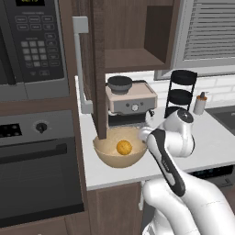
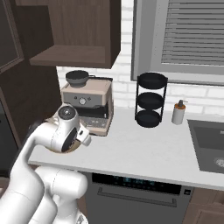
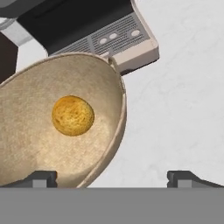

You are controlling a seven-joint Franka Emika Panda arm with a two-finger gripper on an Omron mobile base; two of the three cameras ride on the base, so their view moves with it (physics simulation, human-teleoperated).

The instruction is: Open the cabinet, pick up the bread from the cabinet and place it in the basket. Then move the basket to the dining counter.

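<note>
With the cabinet door swung open, I see the bread sitting inside the basket by the coffee machine, gripper spread wide, apparently empty, above the basket rim.

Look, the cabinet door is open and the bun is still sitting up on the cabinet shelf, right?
Not quite. The cabinet door is open, but the bun is not on the shelf: it lies inside the basket on the counter, as the hand view shows. The left base view shows it there too.
</note>
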